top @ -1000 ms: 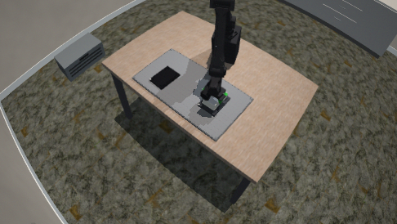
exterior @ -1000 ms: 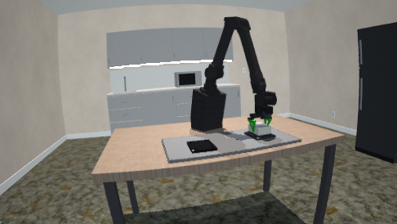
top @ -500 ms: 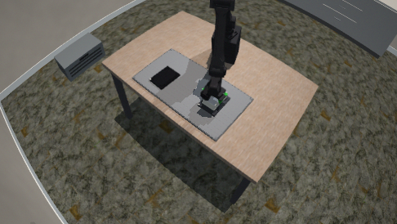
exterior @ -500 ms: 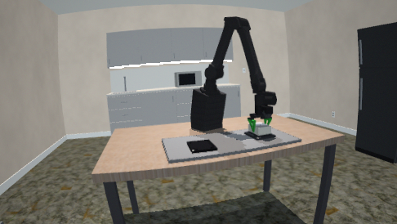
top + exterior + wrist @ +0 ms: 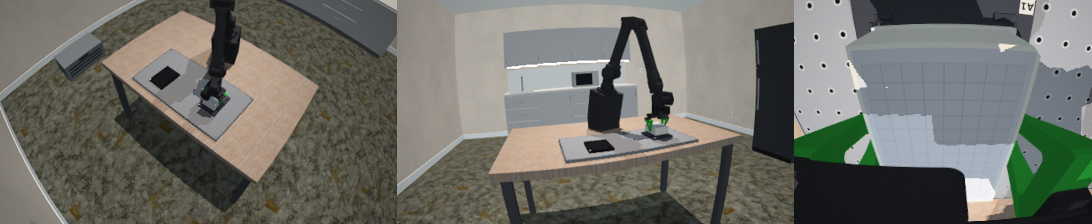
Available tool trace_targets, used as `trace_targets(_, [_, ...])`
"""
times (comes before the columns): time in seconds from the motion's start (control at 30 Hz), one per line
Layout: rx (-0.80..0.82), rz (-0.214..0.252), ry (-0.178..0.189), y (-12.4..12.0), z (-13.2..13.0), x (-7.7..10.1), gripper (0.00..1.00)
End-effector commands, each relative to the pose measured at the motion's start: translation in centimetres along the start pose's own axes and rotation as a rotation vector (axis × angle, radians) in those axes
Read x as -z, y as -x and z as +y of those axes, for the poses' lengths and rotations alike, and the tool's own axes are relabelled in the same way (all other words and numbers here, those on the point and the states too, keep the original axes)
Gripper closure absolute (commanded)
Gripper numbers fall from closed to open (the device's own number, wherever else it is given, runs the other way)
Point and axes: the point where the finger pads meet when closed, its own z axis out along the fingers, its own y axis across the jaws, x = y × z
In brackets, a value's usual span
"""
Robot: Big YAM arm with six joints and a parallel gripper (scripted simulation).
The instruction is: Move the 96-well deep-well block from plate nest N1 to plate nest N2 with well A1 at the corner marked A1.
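The claw (image 5: 657, 121) is clamped wide on the deep-well block (image 5: 943, 90), green fingers pressing its two sides; the block sits just above nest N2 (image 5: 225, 100). Nest N1 (image 5: 163, 77) lies at ten o'clock on the grey mat (image 5: 229, 118); both rest on the bench (image 5: 278, 102).

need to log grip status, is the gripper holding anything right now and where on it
Yes. The gripper is shut on the deep-well block, its green fingers pressing the block's two opposite side walls.
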Motion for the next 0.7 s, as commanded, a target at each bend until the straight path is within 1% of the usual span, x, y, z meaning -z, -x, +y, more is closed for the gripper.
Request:
trace_targets(0.0, [0.0,-0.017,0.009,1.04,0.42,0.33,1.0])
trace_targets(0.13, [0.0,-0.017,0.009,1.05,0.43,0.33,1.0])
trace_targets(0.17, [0.001,0.0,0.001,1.06,0.06,-0.23,1.0])
trace_targets(0.27, [0.0,-0.013,0.007,1.41,0.22,-0.22,1.0])
trace_targets(0.37, [0.0,-0.004,0.003,0.79,-0.07,-0.33,1.0])
trace_targets(0.67, [0.0,-0.002,0.002,0.51,-0.2,-0.38,1.0])
